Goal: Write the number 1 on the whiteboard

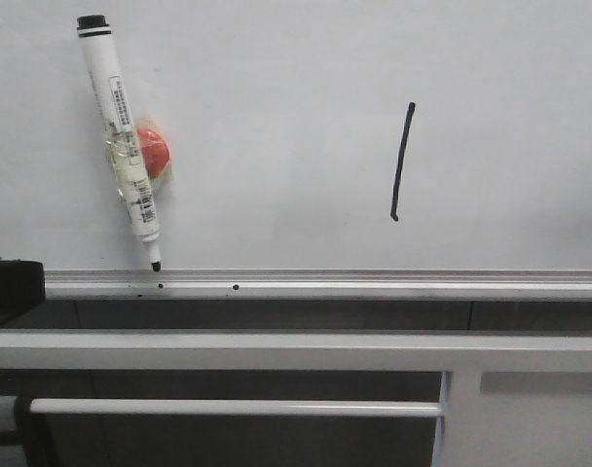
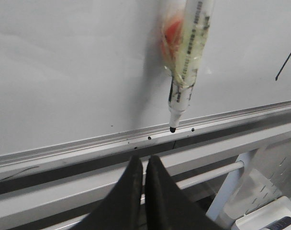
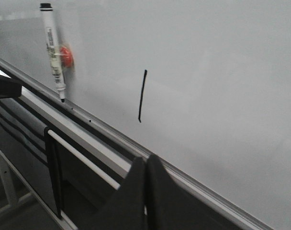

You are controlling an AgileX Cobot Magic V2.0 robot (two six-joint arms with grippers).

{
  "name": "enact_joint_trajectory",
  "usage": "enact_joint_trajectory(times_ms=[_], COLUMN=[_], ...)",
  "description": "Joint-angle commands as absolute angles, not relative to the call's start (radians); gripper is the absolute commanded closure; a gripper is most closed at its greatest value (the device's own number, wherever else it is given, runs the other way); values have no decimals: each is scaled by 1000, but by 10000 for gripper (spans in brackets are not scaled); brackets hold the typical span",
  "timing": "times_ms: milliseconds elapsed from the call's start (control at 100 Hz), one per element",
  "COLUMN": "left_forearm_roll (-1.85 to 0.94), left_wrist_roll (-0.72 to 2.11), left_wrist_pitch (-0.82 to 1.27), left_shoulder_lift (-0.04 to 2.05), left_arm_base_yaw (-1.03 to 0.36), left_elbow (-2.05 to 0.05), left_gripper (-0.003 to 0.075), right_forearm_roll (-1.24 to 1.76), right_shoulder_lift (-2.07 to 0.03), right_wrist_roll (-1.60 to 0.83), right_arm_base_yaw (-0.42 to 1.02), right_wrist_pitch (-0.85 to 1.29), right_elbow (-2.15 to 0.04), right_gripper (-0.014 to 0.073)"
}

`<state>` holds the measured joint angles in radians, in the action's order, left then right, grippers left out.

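The whiteboard [image 1: 296, 58] fills the upper part of the front view, with its silver rail [image 1: 325, 284] below. The number 1 [image 1: 402, 161] is a thin black slanted stroke on it, also seen in the right wrist view [image 3: 142, 96] and at the edge of the left wrist view [image 2: 286, 60]. A white marker pen [image 1: 123, 139] hangs on the board by a red magnet [image 1: 152, 151], tip down on the rail. My left gripper [image 2: 144, 160] is shut and empty, below the rail under the pen. My right gripper [image 3: 146, 160] is shut and empty, at the rail below the stroke.
White horizontal metal bars [image 1: 277, 350] and a thinner rod [image 1: 238, 408] run below the rail. A black part of the left arm [image 1: 9, 287] sits at the left edge. A white perforated stand [image 2: 274, 182] is below right in the left wrist view.
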<state>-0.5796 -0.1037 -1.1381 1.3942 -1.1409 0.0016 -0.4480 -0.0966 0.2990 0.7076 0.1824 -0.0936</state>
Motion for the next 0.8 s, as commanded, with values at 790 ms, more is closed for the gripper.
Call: enact_joint_trajectory(times_ms=[790], left_forearm_roll=[-225], left_wrist_roll=[13], left_wrist_pitch=[-1383], left_shoulder_lift=[1320], left_arm_base_yaw=[-1138], left_elbow=[9], left_gripper=[741], right_forearm_roll=[-473], right_shoulder_lift=[-104], right_wrist_roll=[301], right_arm_base_yaw=[704], right_wrist_pitch=[-6], right_elbow=[-99], right_gripper=[657])
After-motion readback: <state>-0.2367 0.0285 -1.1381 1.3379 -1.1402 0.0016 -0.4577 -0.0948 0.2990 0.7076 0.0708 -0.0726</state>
